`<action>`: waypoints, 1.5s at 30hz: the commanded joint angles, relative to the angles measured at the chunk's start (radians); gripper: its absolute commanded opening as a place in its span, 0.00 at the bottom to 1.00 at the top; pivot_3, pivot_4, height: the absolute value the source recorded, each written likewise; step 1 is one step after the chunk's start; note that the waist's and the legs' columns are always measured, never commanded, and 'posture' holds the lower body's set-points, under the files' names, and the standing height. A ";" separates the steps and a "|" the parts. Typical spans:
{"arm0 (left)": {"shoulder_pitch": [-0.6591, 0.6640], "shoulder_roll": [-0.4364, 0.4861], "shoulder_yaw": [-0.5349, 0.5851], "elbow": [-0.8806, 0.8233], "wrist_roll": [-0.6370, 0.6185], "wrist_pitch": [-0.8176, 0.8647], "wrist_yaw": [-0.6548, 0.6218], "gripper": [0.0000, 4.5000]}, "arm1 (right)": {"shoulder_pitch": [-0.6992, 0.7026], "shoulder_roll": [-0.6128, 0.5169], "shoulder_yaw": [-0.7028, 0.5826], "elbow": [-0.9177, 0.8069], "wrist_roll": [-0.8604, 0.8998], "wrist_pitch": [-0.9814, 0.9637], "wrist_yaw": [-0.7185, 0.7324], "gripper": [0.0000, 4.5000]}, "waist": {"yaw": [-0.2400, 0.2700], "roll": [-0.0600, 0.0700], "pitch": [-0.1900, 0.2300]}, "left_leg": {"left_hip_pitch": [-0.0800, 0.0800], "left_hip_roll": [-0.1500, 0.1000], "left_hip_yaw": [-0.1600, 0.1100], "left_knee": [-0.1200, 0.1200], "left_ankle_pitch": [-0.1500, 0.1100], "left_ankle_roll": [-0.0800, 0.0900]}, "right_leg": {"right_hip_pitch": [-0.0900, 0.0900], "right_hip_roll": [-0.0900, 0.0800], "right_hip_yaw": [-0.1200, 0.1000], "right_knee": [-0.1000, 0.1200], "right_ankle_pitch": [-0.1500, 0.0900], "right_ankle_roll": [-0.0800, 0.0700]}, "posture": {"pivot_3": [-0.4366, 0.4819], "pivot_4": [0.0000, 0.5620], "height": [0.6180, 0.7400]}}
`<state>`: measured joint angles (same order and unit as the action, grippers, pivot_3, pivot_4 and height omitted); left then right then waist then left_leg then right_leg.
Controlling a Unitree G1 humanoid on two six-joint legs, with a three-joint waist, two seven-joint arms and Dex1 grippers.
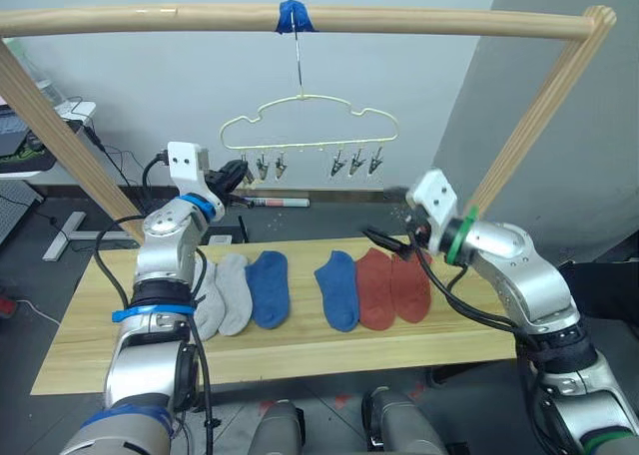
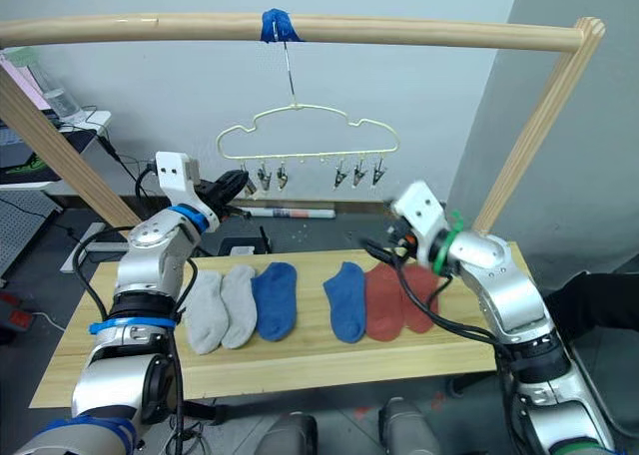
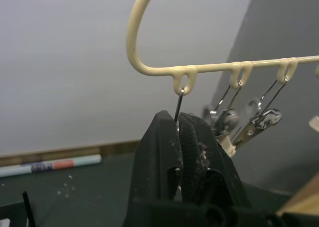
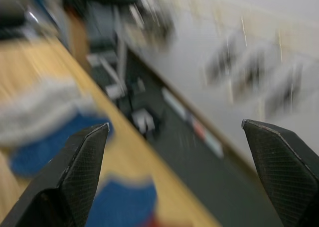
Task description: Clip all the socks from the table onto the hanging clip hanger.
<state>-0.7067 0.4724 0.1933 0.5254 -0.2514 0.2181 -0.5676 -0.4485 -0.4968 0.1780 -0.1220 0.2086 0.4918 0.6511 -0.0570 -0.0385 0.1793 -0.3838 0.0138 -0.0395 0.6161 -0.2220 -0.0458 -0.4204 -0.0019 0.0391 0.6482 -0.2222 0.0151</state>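
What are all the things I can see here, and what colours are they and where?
Grey socks: two, light grey, side by side at the left end of the row on the table.
Blue socks: two, blue, in the middle of the row with a gap between them.
Red socks: two, rust red, at the right end of the row.
Table: one, light wood planks, under the socks.
Clip hanger: one, pale yellow, six metal clips, no sock on it, hanging from the pole.
Pole frame: one, round wood, blue tape where the hook hangs.
Left gripper: black fingers, closed on the hanger's end clip.
Right gripper: black fingers, open, empty, above the table's right side.
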 commanded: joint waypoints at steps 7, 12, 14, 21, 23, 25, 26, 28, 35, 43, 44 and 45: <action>0.021 0.143 0.071 -0.318 -0.344 0.757 -0.157 0.00 | -0.103 -0.006 -0.041 0.412 -0.078 -0.047 -0.003 1.00 | -0.027 0.002 0.034 | 0.001 0.001 0.000 0.002 0.000 0.000 | -0.001 0.001 0.000 0.004 0.000 0.000 | 0.44 0.43 1.00; -0.014 0.155 0.142 -0.319 -0.497 1.010 -0.164 0.00 | -0.170 0.011 -0.054 0.609 -0.076 -0.005 0.012 1.00 | -0.027 0.000 0.051 | -0.001 0.000 0.000 0.004 0.000 0.000 | -0.001 0.001 0.000 0.004 0.000 0.000 | 0.45 0.44 1.00; -0.020 0.147 0.164 -0.319 -0.527 1.055 -0.152 0.00 | -0.203 0.019 -0.065 0.683 -0.077 0.011 0.004 1.00 | -0.027 0.000 0.055 | -0.001 0.000 0.000 0.005 0.000 0.000 | -0.001 0.001 0.001 0.003 0.000 0.000 | 0.45 0.44 1.00; -0.018 0.121 0.211 -0.347 -0.589 1.127 -0.105 0.00 | -0.289 0.058 -0.075 0.927 -0.110 -0.067 -0.015 1.00 | -0.026 0.000 0.065 | -0.003 0.000 -0.001 0.008 0.000 0.000 | -0.001 0.000 0.000 0.003 0.000 0.000 | 0.44 0.45 1.00; -0.009 0.115 0.211 -0.354 -0.586 1.117 -0.090 0.00 | -0.314 0.076 -0.065 1.002 -0.138 -0.119 -0.025 1.00 | -0.026 0.000 0.068 | -0.003 0.000 0.000 0.008 0.000 0.000 | -0.001 0.000 0.001 0.003 0.000 0.000 | 0.44 0.45 1.00; -0.002 0.109 0.218 -0.356 -0.590 1.118 -0.077 0.00 | -0.338 0.100 -0.062 1.067 -0.157 -0.169 -0.039 1.00 | -0.027 0.000 0.069 | -0.003 0.000 0.000 0.008 0.000 0.000 | -0.001 0.000 0.001 0.003 0.000 0.001 | 0.44 0.44 1.00; 0.000 0.105 0.222 -0.359 -0.597 1.122 -0.073 0.00 | -0.352 0.111 -0.062 1.102 -0.169 -0.190 -0.051 1.00 | -0.027 0.000 0.070 | -0.003 0.000 0.000 0.008 -0.001 0.000 | -0.001 0.000 0.001 0.003 0.000 0.001 | 0.44 0.44 1.00; 0.005 0.108 0.218 -0.368 -0.603 1.127 -0.070 0.00 | -0.371 0.130 -0.061 1.151 -0.185 -0.222 -0.051 1.00 | -0.027 0.000 0.070 | -0.003 0.000 0.000 0.008 -0.001 -0.001 | -0.001 0.000 0.001 0.003 0.000 0.001 | 0.45 0.45 1.00; 0.022 0.110 0.217 -0.387 -0.610 1.114 -0.056 0.00 | -0.395 0.170 -0.078 1.220 -0.204 -0.267 -0.042 0.63 | -0.026 0.000 0.070 | -0.003 0.000 0.000 0.008 -0.002 -0.002 | -0.001 -0.001 0.001 0.003 0.000 0.001 | 0.46 0.43 1.00; 0.034 0.105 0.217 -0.396 -0.620 1.102 -0.043 0.00 | -0.396 0.167 -0.104 1.224 -0.207 -0.301 -0.064 0.01 | -0.026 0.000 0.070 | -0.003 0.000 0.000 0.008 -0.002 -0.002 | -0.001 -0.001 0.001 0.003 0.000 0.001 | 0.46 0.44 1.00; 0.036 0.104 0.216 -0.398 -0.621 1.101 -0.042 0.00 | -0.394 0.163 -0.114 1.212 -0.198 -0.302 -0.057 0.01 | -0.026 0.000 0.070 | -0.003 0.000 0.000 0.008 -0.002 -0.002 | -0.001 -0.001 0.001 0.003 0.000 0.001 | 0.46 0.44 1.00; 0.037 0.103 0.215 -0.399 -0.623 1.100 -0.042 0.00 | -0.388 0.155 -0.120 1.187 -0.191 -0.302 -0.042 0.01 | -0.026 0.000 0.070 | -0.003 0.000 0.000 0.008 -0.002 -0.002 | -0.001 -0.001 0.001 0.003 0.000 0.001 | 0.46 0.44 1.00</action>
<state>-0.6810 0.5742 0.4048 0.1495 -0.8626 1.3103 -0.6178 -0.8347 -0.3225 0.0844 1.1084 0.0046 0.2042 0.5927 -0.0830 -0.0385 0.2493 -0.3868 0.0139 -0.0396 0.6241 -0.2236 -0.0482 -0.4214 -0.0027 0.0403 0.6510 -0.2219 0.0159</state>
